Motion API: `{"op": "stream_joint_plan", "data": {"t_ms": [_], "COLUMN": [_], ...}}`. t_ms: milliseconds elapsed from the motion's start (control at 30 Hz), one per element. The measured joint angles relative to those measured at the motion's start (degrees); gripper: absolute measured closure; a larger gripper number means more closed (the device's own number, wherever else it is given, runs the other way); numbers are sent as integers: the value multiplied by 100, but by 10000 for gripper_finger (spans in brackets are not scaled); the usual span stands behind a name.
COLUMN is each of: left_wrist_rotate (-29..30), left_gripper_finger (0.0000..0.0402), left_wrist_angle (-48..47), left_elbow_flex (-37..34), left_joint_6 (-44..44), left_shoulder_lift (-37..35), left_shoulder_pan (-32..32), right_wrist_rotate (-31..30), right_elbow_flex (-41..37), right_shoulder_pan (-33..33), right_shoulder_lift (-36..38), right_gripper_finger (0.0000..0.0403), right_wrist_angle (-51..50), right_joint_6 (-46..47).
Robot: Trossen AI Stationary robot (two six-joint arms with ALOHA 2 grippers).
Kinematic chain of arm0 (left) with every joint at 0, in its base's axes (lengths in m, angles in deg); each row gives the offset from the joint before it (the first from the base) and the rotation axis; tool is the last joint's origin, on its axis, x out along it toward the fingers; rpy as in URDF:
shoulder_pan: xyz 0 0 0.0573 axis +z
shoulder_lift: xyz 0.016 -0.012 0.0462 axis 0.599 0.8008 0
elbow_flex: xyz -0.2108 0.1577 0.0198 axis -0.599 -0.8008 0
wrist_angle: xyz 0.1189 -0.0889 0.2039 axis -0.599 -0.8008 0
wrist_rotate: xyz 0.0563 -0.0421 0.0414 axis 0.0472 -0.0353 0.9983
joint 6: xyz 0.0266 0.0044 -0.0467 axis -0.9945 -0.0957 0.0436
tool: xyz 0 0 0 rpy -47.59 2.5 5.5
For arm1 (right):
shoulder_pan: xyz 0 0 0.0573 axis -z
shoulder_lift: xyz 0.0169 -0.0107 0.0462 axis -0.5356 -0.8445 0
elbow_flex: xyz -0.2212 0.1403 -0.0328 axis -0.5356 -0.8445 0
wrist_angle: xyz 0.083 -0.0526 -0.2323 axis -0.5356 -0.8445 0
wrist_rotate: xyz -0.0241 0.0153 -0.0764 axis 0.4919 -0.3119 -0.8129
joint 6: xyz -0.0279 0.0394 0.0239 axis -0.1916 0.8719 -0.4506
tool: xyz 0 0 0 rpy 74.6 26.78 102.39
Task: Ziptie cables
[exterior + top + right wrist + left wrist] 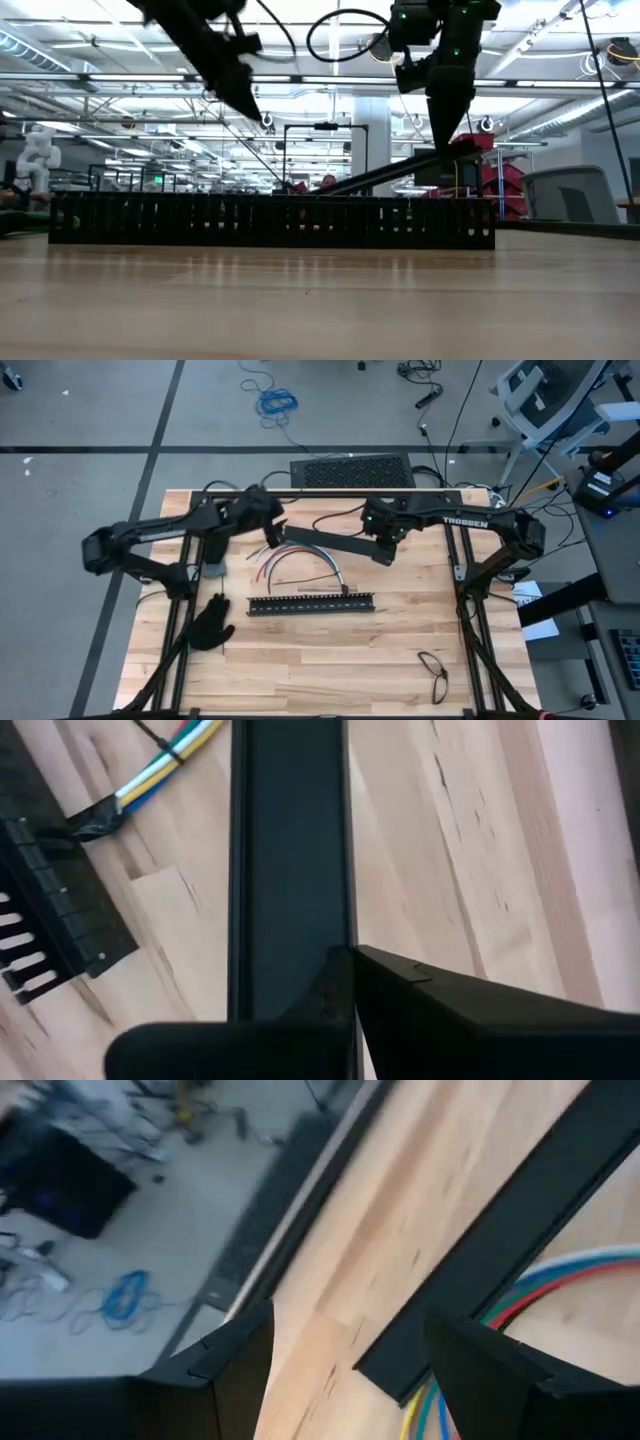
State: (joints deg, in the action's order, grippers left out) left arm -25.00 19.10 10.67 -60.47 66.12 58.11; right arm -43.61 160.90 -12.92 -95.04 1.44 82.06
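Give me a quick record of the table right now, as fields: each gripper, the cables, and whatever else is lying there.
left gripper: open, above the flat bar's end near the cables
right gripper: shut on the flat bar, one end raised
cables: curved bundle on the table, under the flat bar
slotted bar: flat on the table, nearer the front than the cables
glove: front left
glasses: front right

Pale blond wood-grain counter [330, 650]. The cables [300, 563] run red, blue, white and yellow-green. Slotted bar [311, 604], flat bar [325, 540], glove [211, 625] and both arms are black.
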Motion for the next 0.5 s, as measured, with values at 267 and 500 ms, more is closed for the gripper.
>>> {"op": "stream_joint_plan", "data": {"t_ms": [267, 500], "left_wrist_rotate": [-1971, -2838], "left_gripper_finger": [151, 151], "left_wrist_angle": [-63, -64], "left_elbow_flex": [260, 671], "left_joint_6": [-1689, -2443], "left_shoulder_lift": [1302, 2219], "left_shoulder_pan": [814, 1245], "right_wrist_rotate": [-15, -18], "right_elbow_flex": [4, 9], "right_shoulder_pan": [-258, -345], "right_shoulder_lift": [0, 0], "right_gripper_finger": [402, 402], "right_wrist_angle": [93, 101], "right_joint_6": [17, 13]}}
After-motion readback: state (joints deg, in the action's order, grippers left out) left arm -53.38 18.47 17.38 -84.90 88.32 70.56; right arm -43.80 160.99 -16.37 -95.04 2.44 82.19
